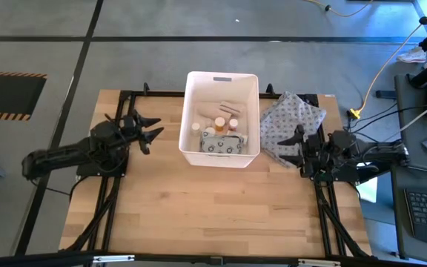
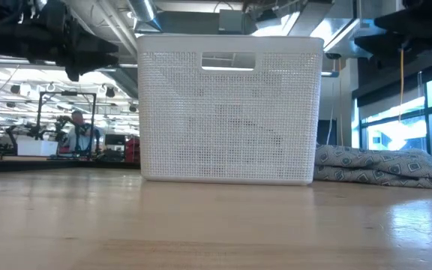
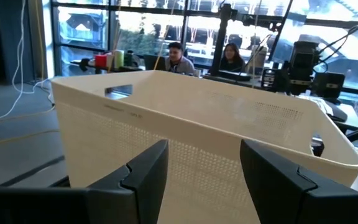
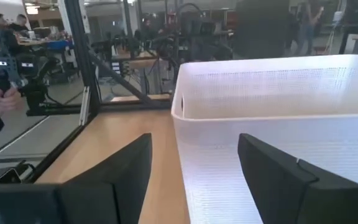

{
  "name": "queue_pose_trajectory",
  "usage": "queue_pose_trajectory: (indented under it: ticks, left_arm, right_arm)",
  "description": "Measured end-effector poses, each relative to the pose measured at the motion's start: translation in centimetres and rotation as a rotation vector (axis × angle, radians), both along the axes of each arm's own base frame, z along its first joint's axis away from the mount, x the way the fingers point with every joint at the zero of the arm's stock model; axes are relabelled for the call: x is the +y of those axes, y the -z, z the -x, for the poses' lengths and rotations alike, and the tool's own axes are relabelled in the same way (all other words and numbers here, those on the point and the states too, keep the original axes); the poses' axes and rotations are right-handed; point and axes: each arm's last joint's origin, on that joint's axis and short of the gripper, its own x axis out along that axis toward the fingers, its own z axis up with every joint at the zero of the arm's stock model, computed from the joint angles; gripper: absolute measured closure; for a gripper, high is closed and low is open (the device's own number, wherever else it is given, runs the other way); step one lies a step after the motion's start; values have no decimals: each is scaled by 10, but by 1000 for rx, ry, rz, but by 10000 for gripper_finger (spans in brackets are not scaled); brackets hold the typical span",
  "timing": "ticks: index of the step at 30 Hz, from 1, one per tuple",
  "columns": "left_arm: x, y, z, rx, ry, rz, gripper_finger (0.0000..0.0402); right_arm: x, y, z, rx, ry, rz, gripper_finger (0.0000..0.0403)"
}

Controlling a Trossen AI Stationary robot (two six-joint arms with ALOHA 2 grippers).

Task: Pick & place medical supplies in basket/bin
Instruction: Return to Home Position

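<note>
The white perforated bin (image 1: pixel 222 119) stands on the table's far middle, its handle slot (image 2: pixel 228 61) facing the low camera. Inside lie the medical supplies: tan rolls (image 1: pixel 224 109), an orange white-capped bottle (image 1: pixel 220 122), a small white vial (image 1: pixel 196 127) and a flat grey ring-printed packet (image 1: pixel 222 143). My left gripper (image 1: pixel 150 132) hovers open left of the bin, empty; the left wrist view shows the bin's wall (image 3: pixel 185 149) between its fingers. My right gripper (image 1: pixel 296 142) hovers open right of the bin, empty, over the grey cloth's edge.
A grey dotted cloth bundle (image 1: pixel 290 124) lies right of the bin, touching its right side (image 2: pixel 377 166). The near half of the wooden table (image 1: pixel 213 208) is bare. Black frame rails (image 1: pixel 110 200) run along both table sides. People sit in the room beyond (image 3: pixel 176 57).
</note>
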Motion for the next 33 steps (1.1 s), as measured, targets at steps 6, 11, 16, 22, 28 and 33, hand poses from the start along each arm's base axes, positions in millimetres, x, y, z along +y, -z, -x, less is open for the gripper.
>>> queue_pose_trajectory:
  ticks: [6, 11, 16, 22, 28, 33]
  left_arm:
    - [5, 2, 3, 26, -20, -2, 208]
    - [6, 2, 5, 15, -30, -3, 208]
    - [5, 1, 7, -3, -6, -2, 208]
    - [6, 16, 4, -25, 12, 2, 208]
    - [9, 30, 5, -40, -42, 22, 208]
    - [11, 35, 6, 4, -45, 26, 208]
  right_arm:
    - [-1, 16, 5, -29, 28, -4, 163]
    - [-1, 20, 6, -33, 34, 3, 163]
    - [-2, 27, 3, -47, 62, -4, 163]
    - [-2, 42, -3, -73, 63, -10, 163]
    - [-2, 48, -4, -74, 62, -33, 163]
    - [-2, 51, -5, -45, 69, -11, 163]
